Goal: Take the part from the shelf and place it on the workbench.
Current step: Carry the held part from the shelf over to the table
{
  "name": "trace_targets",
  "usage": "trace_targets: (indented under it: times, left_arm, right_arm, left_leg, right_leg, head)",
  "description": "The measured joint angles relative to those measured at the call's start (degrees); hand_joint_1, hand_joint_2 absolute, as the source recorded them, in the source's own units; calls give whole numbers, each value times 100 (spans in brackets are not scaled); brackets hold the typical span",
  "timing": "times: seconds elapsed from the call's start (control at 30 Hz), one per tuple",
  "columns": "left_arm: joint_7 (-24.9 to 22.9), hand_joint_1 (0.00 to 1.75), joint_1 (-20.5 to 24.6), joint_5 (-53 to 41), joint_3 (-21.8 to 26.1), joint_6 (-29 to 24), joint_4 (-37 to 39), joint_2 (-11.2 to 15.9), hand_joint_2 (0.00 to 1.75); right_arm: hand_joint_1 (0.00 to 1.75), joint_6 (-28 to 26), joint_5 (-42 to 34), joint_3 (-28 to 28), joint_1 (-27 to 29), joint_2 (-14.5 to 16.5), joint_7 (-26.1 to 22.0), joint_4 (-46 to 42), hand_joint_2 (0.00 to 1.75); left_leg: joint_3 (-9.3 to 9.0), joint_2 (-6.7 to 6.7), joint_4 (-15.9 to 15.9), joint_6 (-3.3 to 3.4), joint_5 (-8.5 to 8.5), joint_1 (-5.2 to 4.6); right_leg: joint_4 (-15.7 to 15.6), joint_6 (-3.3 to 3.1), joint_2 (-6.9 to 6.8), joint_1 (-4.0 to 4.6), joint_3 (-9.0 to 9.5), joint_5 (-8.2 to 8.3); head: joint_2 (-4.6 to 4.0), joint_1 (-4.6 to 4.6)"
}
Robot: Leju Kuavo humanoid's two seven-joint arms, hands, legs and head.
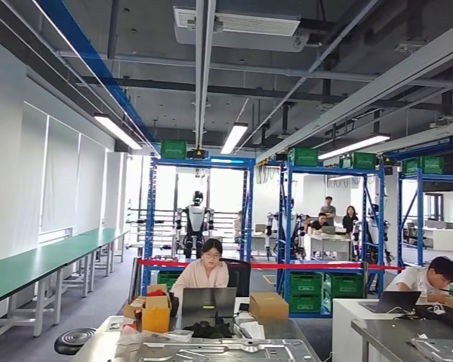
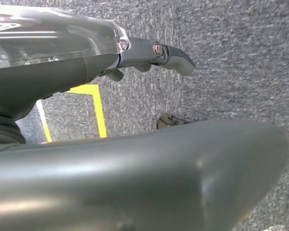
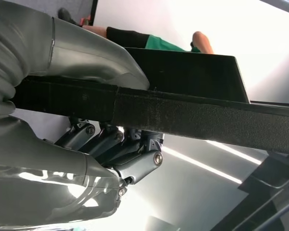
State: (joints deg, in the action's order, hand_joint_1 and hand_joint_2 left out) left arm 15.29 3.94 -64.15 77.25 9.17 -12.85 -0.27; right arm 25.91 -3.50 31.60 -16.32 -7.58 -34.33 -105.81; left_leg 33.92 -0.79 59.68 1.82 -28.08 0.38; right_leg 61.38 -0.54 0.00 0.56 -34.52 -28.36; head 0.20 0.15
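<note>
One part (image 3: 194, 115) — pinched in the right hand (image 3: 99, 130).

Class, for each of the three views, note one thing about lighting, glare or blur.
Head view: sharp, bright ceiling strip lights.
Left wrist view: grey floor motion-blurred, left hand catches highlights.
Right wrist view: washed-out glare behind the dark part that the right hand grips.

A robotics workshop: blue shelf racks (image 1: 287, 219), green-topped workbenches (image 1: 36, 264), humanoid robots (image 1: 195, 222).
</note>
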Motion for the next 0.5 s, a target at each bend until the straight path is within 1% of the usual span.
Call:
trace_targets:
  times: [0.03, 0.07, 0.1, 0.13, 0.17, 0.2, 0.23, 0.3, 0.33, 0.37, 0.4, 0.43, 0.47, 0.5]
  left_arm:
    - [2, 0, -2, -2, 1, 2, 1, -8, 175]
    - [3, 0, -8, -5, 1, 3, 2, -15, 175]
    - [4, 0, -12, -7, 2, 5, 2, -16, 175]
    - [5, 0, -14, -9, 2, 11, 2, -17, 175]
    - [9, 0, -13, -10, 2, 18, 2, -19, 175]
    - [13, 0, -9, -10, 2, 23, 2, -19, 175]
    - [17, 0, -7, -11, 2, 27, 2, -13, 175]
    - [24, 0, -10, -11, 2, 27, 2, 0, 175]
    - [26, 0, -17, -12, 2, 27, 2, 8, 175]
    - [27, 0, -24, -14, 2, 30, 2, 12, 175]
    - [26, 0, -30, -16, 2, 34, 2, 15, 175]
    - [26, 0, -31, -20, 2, 39, 2, 16, 175]
    - [26, 0, -31, -26, 2, 44, 2, 15, 175]
    - [26, 0, -32, -34, 2, 46, 2, 15, 175]
  right_arm:
    - [175, -14, 14, -21, 0, 0, -1, -3, 175]
    - [175, -25, 24, -40, 2, -1, -2, -5, 175]
    - [175, -32, 32, -55, 3, -1, -3, -11, 175]
    - [175, -34, 35, -68, 6, 2, -5, -22, 175]
    - [175, -34, 38, -78, 5, 4, -7, -33, 175]
    - [175, -34, 38, -83, 3, 10, -8, -43, 175]
    - [175, -34, 37, -85, 4, 16, -8, -47, 175]
    - [175, -27, 22, -85, 19, 22, 2, -36, 175]
    - [175, -21, 4, -85, 35, 23, 9, -24, 175]
    - [175, -14, -18, -86, 48, 24, 18, -9, 175]
    - [175, -7, -41, -87, 56, 24, 23, 8, 175]
    - [175, -1, -62, -90, 59, 25, 28, 22, 175]
    - [175, 9, -77, -94, 57, 26, 30, 36, 175]
    - [175, 20, -95, -102, 51, 27, 33, 48, 175]
  left_leg:
    - [6, -3, -5, -12, 1, 11]
    - [12, -4, -15, -32, 3, 26]
    - [9, -5, -32, -59, 11, 34]
    - [-6, -1, -48, -84, 3, 38]
    - [-9, 5, -32, -107, -28, 34]
    - [34, 10, 82, -130, -111, 29]
    - [136, 15, 307, -152, -243, 31]
    - [490, 20, 991, -204, -539, 50]
    - [644, 22, 1257, -230, -601, 66]
    - [719, 24, 1351, -258, -561, 84]
    - [686, 26, 1227, -286, -411, 103]
    - [556, 26, 915, -318, -189, 126]
    - [391, -7, 563, -349, -9, 151]
    - [247, -45, 256, -354, 103, 167]
  right_leg:
    - [-212, -56, 13, 37, 85, 60]
    - [-284, -85, 18, 59, 112, 50]
    - [-332, -88, 19, 71, 125, 62]
    - [-395, -78, 12, 58, 162, 82]
    - [-473, -69, 2, 38, 210, 106]
    - [-551, -59, -11, 14, 262, 132]
    - [-610, -46, -26, -9, 308, 150]
    - [-627, -49, -39, -15, 336, 140]
    - [-624, -43, -43, -19, 344, 126]
    - [-618, -33, -42, -26, 355, 110]
    - [-605, -11, -32, -39, 372, 87]
    - [-581, 20, -16, -55, 391, 54]
    - [-546, 60, 4, -69, 400, 13]
    - [-492, 106, 28, -74, 394, -31]
  head:
    - [1, 2]
    - [1, 3]
    - [1, 1]
    - [1, 2]
    - [1, 1]
    - [1, 1]
    - [1, 1]
    - [0, 1]
    - [0, 2]
    - [0, 2]
    - [0, 2]
    - [0, 1]
    - [0, 1]
    - [0, 3]
